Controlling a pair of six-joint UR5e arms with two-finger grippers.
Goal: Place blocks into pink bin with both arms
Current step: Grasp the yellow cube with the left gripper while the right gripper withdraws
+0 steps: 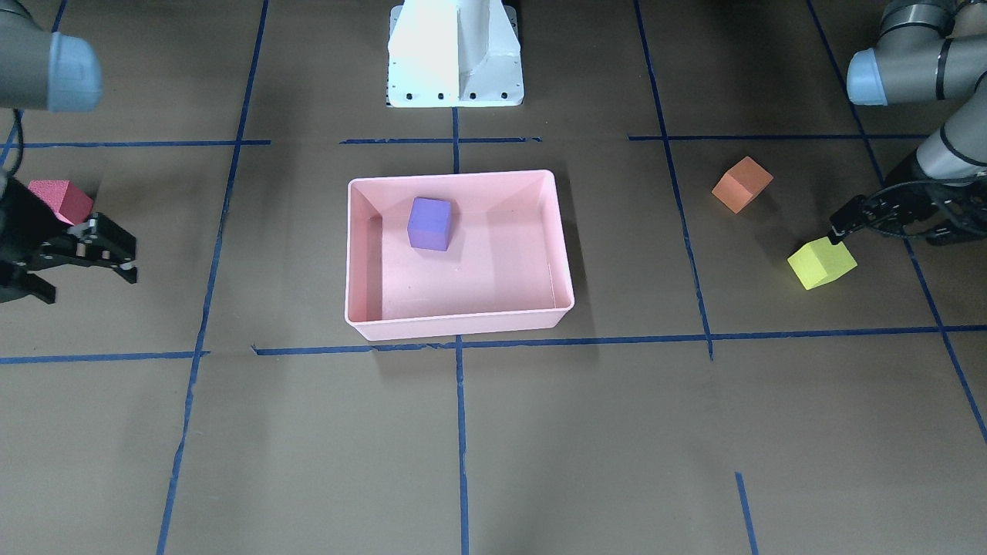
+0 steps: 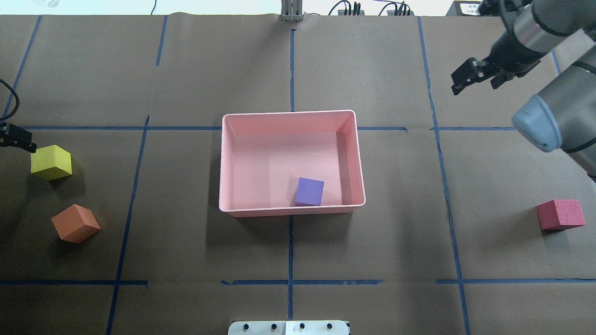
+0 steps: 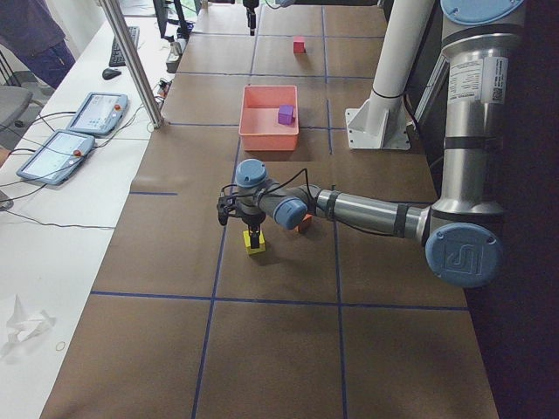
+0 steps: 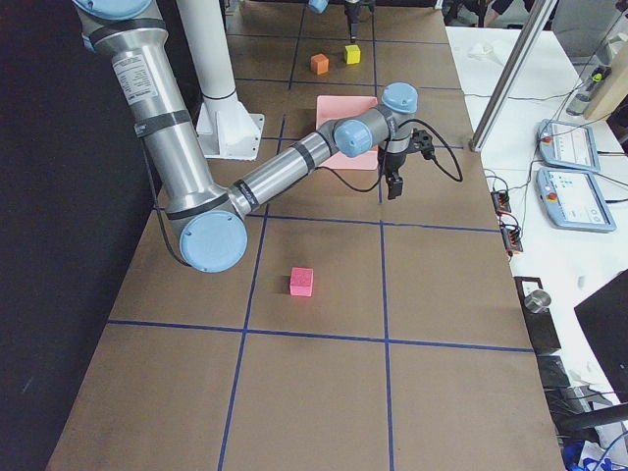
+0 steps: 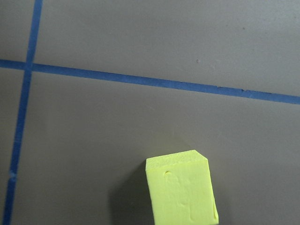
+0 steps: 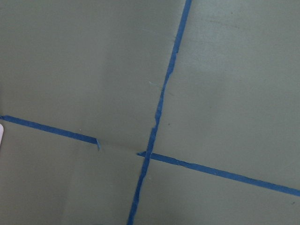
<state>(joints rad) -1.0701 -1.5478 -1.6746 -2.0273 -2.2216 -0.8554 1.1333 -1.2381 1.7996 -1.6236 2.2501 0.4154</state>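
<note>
The pink bin sits mid-table with the purple block inside, by its wall nearest the robot. A yellow-green block and an orange block lie on the robot's left. My left gripper hovers at the yellow-green block's outer edge; its jaws are open. The red block lies alone on the robot's right. My right gripper hangs open and empty over the far right of the table, well away from the red block.
The white pedestal base stands behind the bin. Blue tape lines cross the brown table. A side bench with tablets, a metal post and a person lies beyond the far edge.
</note>
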